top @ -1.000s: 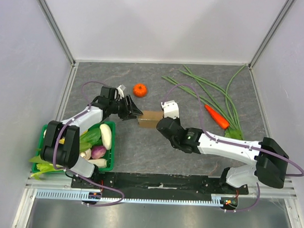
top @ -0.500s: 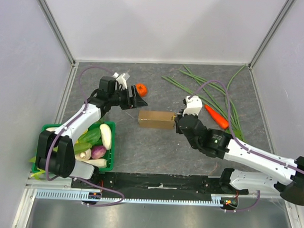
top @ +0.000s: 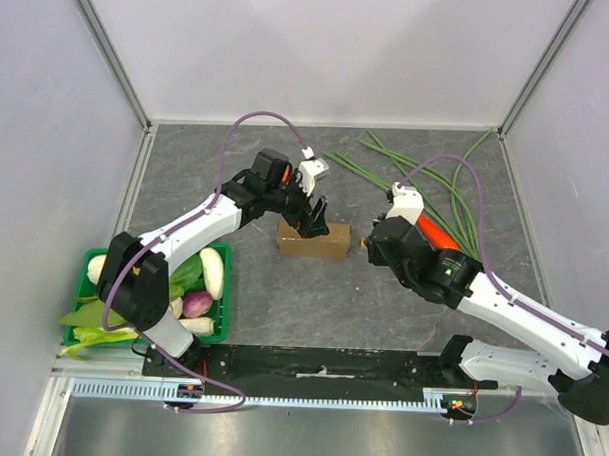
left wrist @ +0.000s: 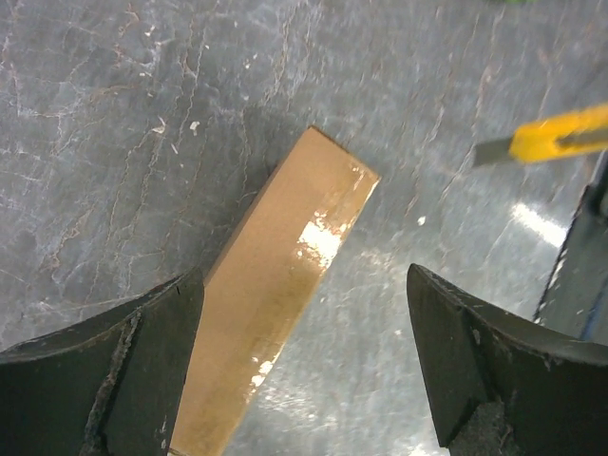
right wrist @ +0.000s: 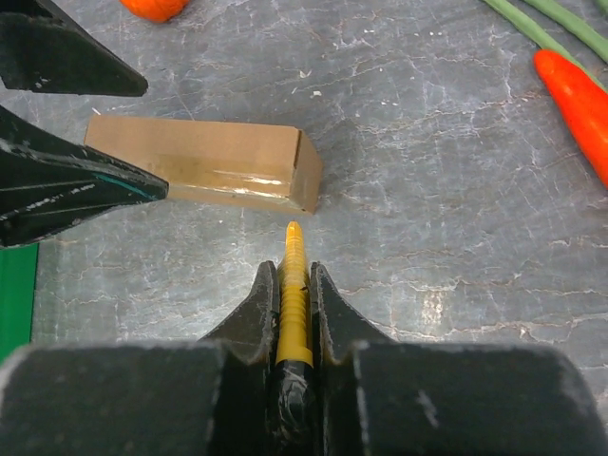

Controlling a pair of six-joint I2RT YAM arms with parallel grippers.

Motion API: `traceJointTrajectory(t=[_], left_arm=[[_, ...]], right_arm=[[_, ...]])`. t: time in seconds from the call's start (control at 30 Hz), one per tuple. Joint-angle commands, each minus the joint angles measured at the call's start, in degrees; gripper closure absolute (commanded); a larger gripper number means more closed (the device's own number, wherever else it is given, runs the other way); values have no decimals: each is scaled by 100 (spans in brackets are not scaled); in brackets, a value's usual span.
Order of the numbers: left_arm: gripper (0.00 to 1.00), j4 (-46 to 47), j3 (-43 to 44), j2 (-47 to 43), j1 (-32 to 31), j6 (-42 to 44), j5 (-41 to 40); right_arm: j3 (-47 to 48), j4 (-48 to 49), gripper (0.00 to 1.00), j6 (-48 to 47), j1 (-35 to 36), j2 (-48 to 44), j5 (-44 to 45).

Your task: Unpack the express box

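Your left gripper (top: 311,214) hangs over the express box (top: 312,239), jaws spread wide and holding nothing. In its wrist view the box runs between the two fingers (left wrist: 123,370), but you cannot tell whether they touch it. Your right gripper (right wrist: 294,275) is clenched on a yellow utility knife (right wrist: 294,249), whose tip stops just short of the box's right end.

The box lies flat at centre frame, closed, with glossy tape (left wrist: 318,242) along its top. At lower left the green crate (top: 225,295) holds pale, green and purple vegetables (top: 197,284).

Right of the box, a carrot (right wrist: 575,104) and long green stalks (top: 426,182) lie near your right arm. Bare tabletop (top: 312,298) runs below the box.
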Motion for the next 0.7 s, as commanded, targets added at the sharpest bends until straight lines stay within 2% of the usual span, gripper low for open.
traceJointTrajectory(t=[0.0,0.23,0.4,0.67], left_arm=[[8,-234,362,227,-80,1542,313],[8,-603,1012,1017,-176,2017,296],[8,-1201,1443,1553,-334,2281,156],[9,-1298,1347,1598,-396,2088,561]], right_arm=[[193,-260,100,23,-177,-231,-190],[193,-348,100,-205,-476,-257,-418],[184,-339,100,-320,-791,-196,-673],[149,-304,100,-390,-1152,-275,-990]])
